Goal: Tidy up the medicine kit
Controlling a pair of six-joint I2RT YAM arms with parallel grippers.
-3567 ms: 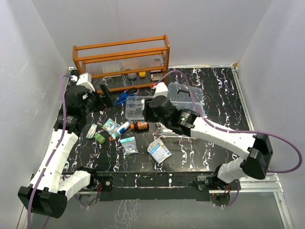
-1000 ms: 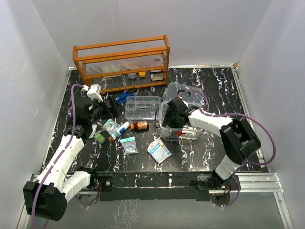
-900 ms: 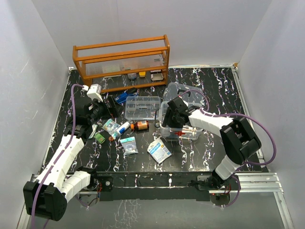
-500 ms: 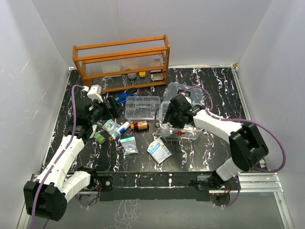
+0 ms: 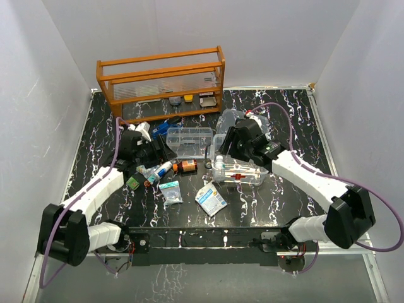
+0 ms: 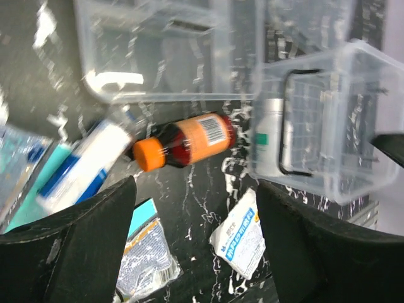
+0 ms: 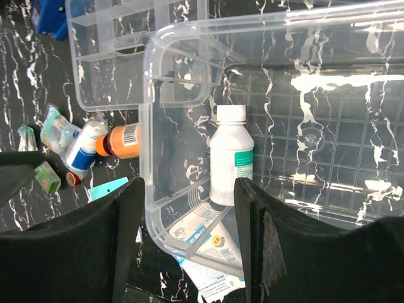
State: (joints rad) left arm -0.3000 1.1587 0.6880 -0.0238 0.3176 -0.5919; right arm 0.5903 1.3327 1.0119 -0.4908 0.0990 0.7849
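Observation:
The medicine kit's clear box (image 5: 247, 173) with its red latch (image 5: 238, 177) sits mid-table. A white bottle (image 7: 231, 154) lies on its side in its left end. The clear divided tray insert (image 5: 189, 141) lies just left of the box. My right gripper (image 7: 189, 208) hovers open above the box's back-left corner, holding nothing; in the top view the right gripper (image 5: 226, 146) is at the box's back-left. My left gripper (image 6: 196, 202) is open and empty above the table, near a brown bottle with an orange cap (image 6: 183, 140) and a white-and-blue tube (image 6: 82, 167).
An orange wooden rack (image 5: 161, 79) stands along the back wall. Loose items lie in front of the tray: a white-and-blue sachet (image 5: 211, 199), a clear packet (image 5: 170, 191), a green item (image 5: 132, 182) and a blue object (image 5: 163, 128). White walls enclose the table.
My left gripper has moved right toward the brown bottle and its fingers have narrowed a little. My right gripper has moved right and lower over the box, and the white bottle now shows lying there.

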